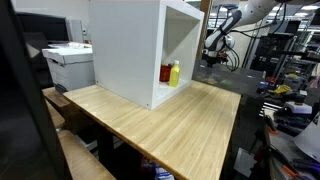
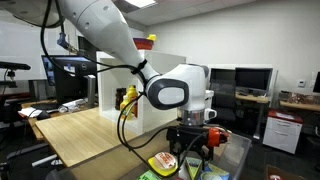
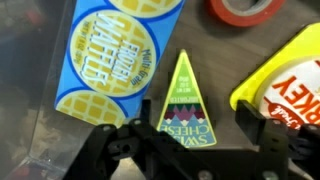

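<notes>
In the wrist view my gripper (image 3: 195, 121) is open, its black fingers (image 3: 252, 116) standing on either side of a green triangular Swiss cheese wedge (image 3: 183, 95) that lies flat below. There are gaps between the wedge and both fingers. A blue waffle box (image 3: 100, 55) lies left of the wedge, a yellow packet (image 3: 285, 80) to its right, and a red ring (image 3: 245, 9) beyond it. In an exterior view the gripper (image 2: 192, 142) hangs low over a clear bin (image 2: 238, 152) that holds these packets (image 2: 165, 162). In an exterior view the arm (image 1: 222, 38) is far off, behind the table.
A white open cabinet (image 1: 130, 45) stands on a wooden table (image 1: 175, 115), with a yellow bottle (image 1: 175, 72) and a red one (image 1: 166, 73) inside. A printer (image 1: 70, 62) sits beside it. The cabinet (image 2: 165, 75) and monitors (image 2: 250, 78) stand behind the bin.
</notes>
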Robot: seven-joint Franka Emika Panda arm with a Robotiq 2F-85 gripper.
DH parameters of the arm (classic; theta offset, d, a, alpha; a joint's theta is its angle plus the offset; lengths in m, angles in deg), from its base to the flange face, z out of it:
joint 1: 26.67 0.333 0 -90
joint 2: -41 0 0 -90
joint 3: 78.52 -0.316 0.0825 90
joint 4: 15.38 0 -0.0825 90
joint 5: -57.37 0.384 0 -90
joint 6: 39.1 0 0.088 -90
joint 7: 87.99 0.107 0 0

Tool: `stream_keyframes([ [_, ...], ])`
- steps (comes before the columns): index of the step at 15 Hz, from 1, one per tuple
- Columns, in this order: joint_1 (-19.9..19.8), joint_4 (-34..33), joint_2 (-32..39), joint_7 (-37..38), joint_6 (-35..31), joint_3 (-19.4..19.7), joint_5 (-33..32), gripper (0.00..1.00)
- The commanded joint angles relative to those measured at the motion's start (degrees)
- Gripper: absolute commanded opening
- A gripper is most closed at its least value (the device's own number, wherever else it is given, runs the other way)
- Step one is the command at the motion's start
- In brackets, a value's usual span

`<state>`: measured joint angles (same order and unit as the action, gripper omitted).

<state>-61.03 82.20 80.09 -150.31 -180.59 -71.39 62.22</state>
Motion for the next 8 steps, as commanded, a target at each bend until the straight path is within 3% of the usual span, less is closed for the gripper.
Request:
stream_keyframes([
  [1, -0.6, 0.2, -0.1, 1.0, -0.1, 0.0, -0.1, 0.86],
  [4, -0.7, 0.0, 0.0, 1.1, -0.1, 0.1, 0.0, 0.86],
  [5, -0.5, 0.4, -0.2, 1.1, -0.3, 0.1, -0.1, 0.77],
  [8, -0.5, 0.4, -0.2, 1.2, -0.3, 0.1, -0.1, 0.67],
])
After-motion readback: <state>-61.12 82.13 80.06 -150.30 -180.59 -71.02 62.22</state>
